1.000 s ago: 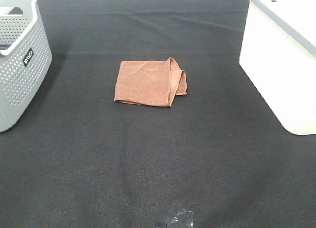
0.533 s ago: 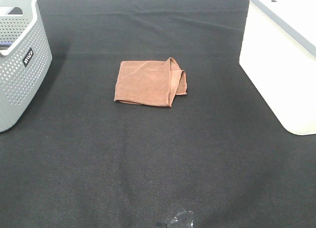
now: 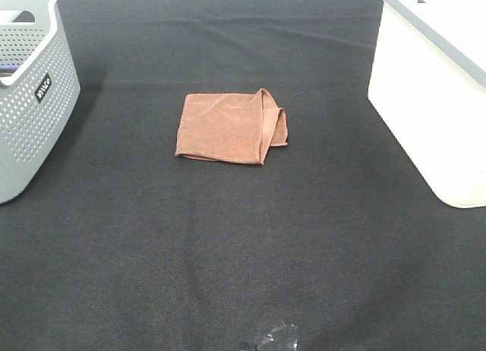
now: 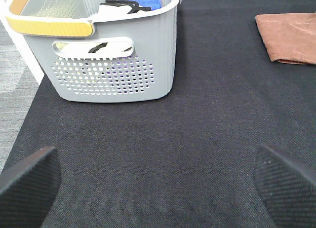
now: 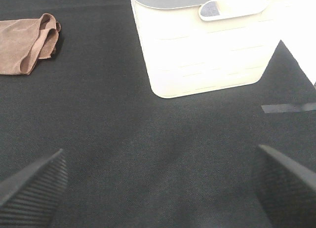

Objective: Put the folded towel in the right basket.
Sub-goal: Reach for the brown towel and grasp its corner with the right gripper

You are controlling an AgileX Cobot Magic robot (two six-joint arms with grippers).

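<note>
A folded brown towel (image 3: 230, 128) lies flat on the black table, a little behind the middle. It also shows in the left wrist view (image 4: 290, 37) and in the right wrist view (image 5: 27, 43). The right basket (image 3: 437, 85) is white and stands at the right edge; the right wrist view shows its wall (image 5: 207, 50). My left gripper (image 4: 158, 181) is open and empty, near the front left, far from the towel. My right gripper (image 5: 158, 186) is open and empty, in front of the white basket. Neither arm shows in the high view.
A grey perforated basket (image 3: 30, 93) stands at the left edge; the left wrist view shows it (image 4: 108, 55) holding black, white and blue items. A crumpled bit of clear film (image 3: 273, 339) lies at the front edge. A strip of tape (image 5: 289, 107) lies beside the white basket.
</note>
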